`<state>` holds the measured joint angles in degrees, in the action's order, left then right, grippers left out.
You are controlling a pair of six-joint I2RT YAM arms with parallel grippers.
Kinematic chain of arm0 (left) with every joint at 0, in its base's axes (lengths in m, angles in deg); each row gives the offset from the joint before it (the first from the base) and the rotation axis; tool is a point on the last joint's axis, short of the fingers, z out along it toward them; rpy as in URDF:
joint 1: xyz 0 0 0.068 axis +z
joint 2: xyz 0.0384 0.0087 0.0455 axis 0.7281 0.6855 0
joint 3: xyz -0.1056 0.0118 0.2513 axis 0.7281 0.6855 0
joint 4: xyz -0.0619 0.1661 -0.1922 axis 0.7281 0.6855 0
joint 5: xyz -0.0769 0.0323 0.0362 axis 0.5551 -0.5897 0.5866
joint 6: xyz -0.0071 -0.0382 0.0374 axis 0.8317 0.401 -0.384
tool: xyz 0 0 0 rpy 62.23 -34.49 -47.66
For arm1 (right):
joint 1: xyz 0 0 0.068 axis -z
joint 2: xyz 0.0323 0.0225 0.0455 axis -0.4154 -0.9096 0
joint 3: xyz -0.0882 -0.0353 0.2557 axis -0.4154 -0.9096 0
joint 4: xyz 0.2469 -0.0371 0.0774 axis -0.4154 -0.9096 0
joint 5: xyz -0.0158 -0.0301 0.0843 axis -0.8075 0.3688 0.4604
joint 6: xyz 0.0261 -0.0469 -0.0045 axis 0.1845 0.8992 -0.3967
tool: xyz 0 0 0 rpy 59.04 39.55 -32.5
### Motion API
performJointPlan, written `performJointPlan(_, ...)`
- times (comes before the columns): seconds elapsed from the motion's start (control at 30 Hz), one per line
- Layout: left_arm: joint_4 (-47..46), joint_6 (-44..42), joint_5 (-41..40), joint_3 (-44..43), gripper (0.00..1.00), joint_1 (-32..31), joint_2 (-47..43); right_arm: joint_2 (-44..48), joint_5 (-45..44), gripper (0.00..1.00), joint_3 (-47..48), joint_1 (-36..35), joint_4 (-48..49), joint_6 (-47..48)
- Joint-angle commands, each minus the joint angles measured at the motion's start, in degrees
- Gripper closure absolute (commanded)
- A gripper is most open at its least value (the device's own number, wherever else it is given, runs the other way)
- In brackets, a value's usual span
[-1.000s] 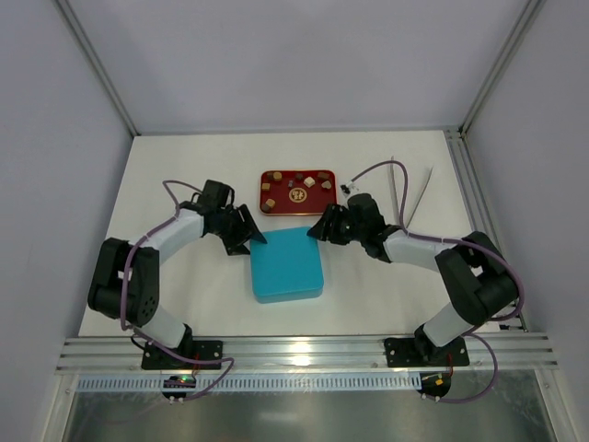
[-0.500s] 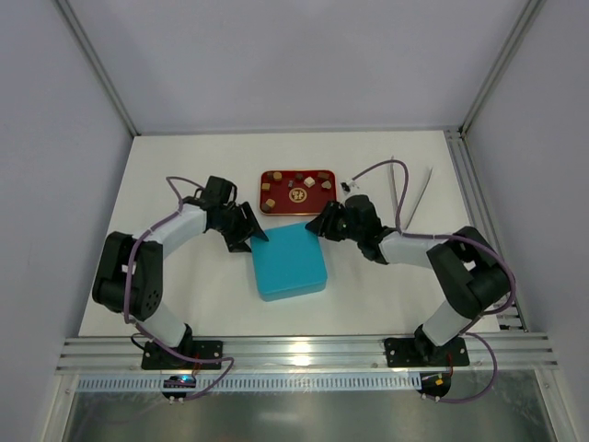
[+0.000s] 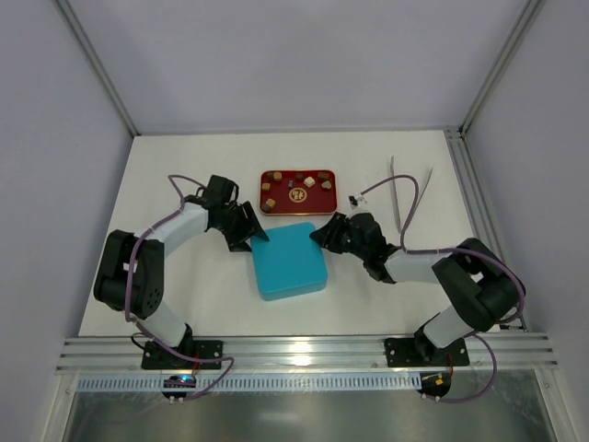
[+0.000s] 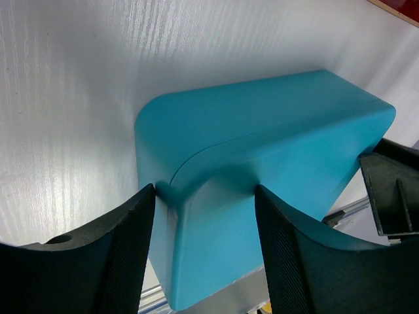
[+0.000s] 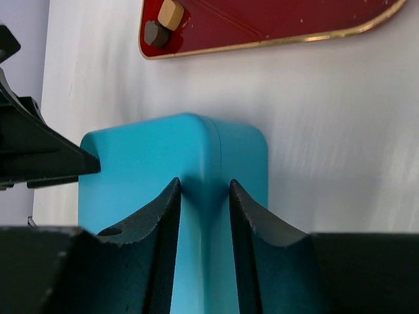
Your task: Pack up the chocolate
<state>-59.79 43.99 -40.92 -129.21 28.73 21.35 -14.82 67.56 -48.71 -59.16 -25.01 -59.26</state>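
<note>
- Starting at the near edge of the white table (image 3: 184, 175), the two arms are seen bent inward toward the middle.
- The teal box (image 3: 290, 262) is laid flat on the table between them, with its lid closed.
- The far left corner of the box is held by the left gripper (image 3: 250, 238); in the left wrist view one finger is pressed on each side of the rounded corner.
- The far right corner is clamped by the right gripper (image 3: 322, 234); in the right wrist view both fingers are set close against the corner, one on each face.
- Just behind the box a red tray (image 3: 317, 203) with a gold rim is placed, near the box but apart from it.
- The chocolate (image 3: 310, 182) is scattered in this tray as small separate pieces, and none is seen on the box.
- A tan piece (image 5: 170, 13) and a dark piece (image 5: 156, 33) are found touching each other at one end of the tray.
- Further to the right, two thin pale sticks (image 3: 397, 193) are laid on the table.
</note>
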Motion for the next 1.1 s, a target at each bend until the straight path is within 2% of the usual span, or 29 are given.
performJointPlan(0.0,4.83,-4.03,-10.14,3.16,0.41,-2.12,4.68,0.51,-0.23,0.72,-7.11,-4.85,-18.33,1.42)
performJointPlan(0.3,4.92,-5.35,-10.58,2.46,0.41,-5.73,6.53,19.83,-2.52,0.71,-14.41,-10.48,-25.88,-3.06)
performJointPlan(0.4,5.09,-4.39,-11.28,2.45,0.41,-7.13,6.7,23.45,-3.83,0.7,-14.85,-10.65,-28.96,-2.72)
performJointPlan(0.47,4.57,-3.34,-12.16,3.5,0.41,-7.4,6.35,23.46,-5.84,0.69,-14.24,-10.57,-30.2,-1.93)
performJointPlan(0.8,1.23,0.8,-11.28,8.87,0.44,-7.49,1.61,16.43,-4.8,0.69,-10.29,-8.9,-28.7,1.06)
performJointPlan(0.93,1.31,1.24,-11.11,8.96,0.44,-7.49,-0.76,18.18,-2.35,0.68,-9.14,-6.53,-30.46,3.26)
performJointPlan(1.07,2.62,0.54,-12.15,7.91,0.44,-7.4,-2.35,21.87,-1.99,0.6,-7.04,-4.15,-35.53,5.98)
